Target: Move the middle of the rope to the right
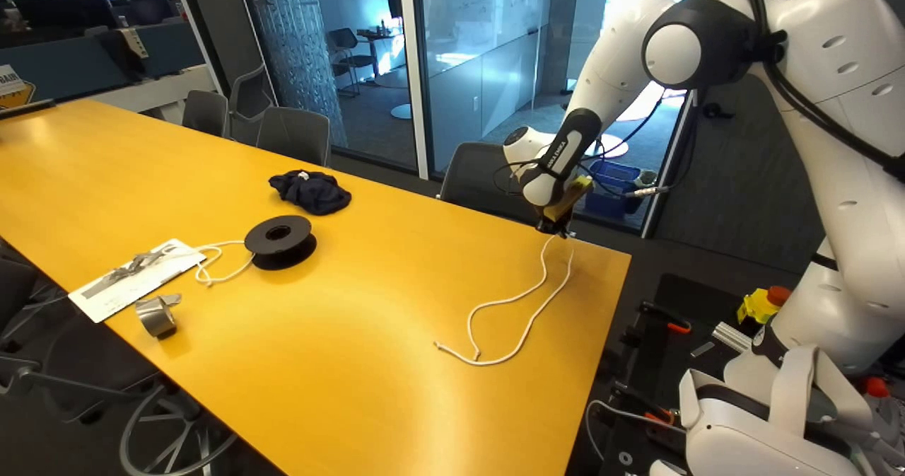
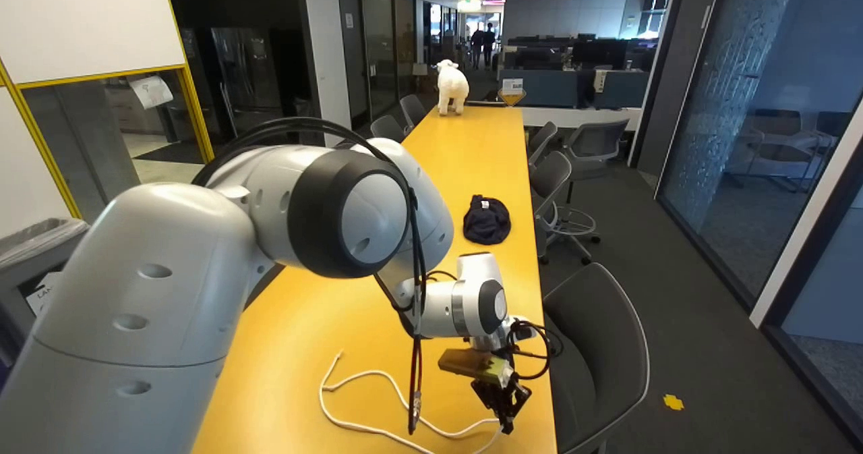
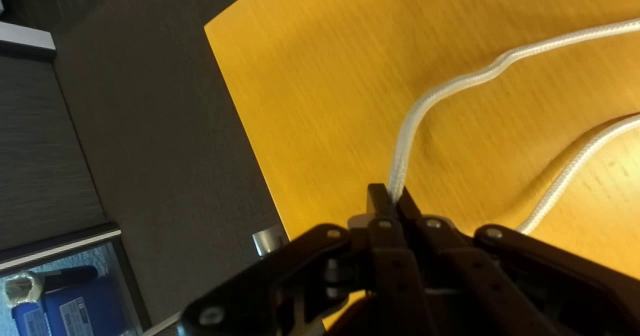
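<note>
1. In an exterior view, whose left and right I am using, a long yellow table (image 1: 382, 271) is stretching from near right to far left, with a glass wall (image 1: 488, 51) standing beyond it.
2. The white rope (image 3: 460, 83) is lying on the table's right end; two strands are curving toward the near left, the end of one meeting the other strand.
3. With my gripper (image 3: 394, 196) I am pinching the rope between my fingertips (image 3: 379, 198), close to the far edge. I am not touching the tabletop.
4. My white arm (image 1: 834, 51) is hanging over from the right.
5. A grey chair (image 1: 484, 179) is standing just past the far edge, and a white headset (image 1: 749, 430) is lying at the near right, off the table.
6. Well left of the rope, a black spool (image 1: 297, 237) is resting, a second white cord (image 1: 233, 276) running between it and a white card (image 1: 159, 281).
7. A silver tape roll (image 1: 150, 315) is sitting just beside the card, nearer.
8. Beyond the spool, a dark cloth item (image 1: 311, 192) is lying.
9. In an exterior view, a white sheep figure (image 2: 453, 88) is standing at the table's far end.
</note>
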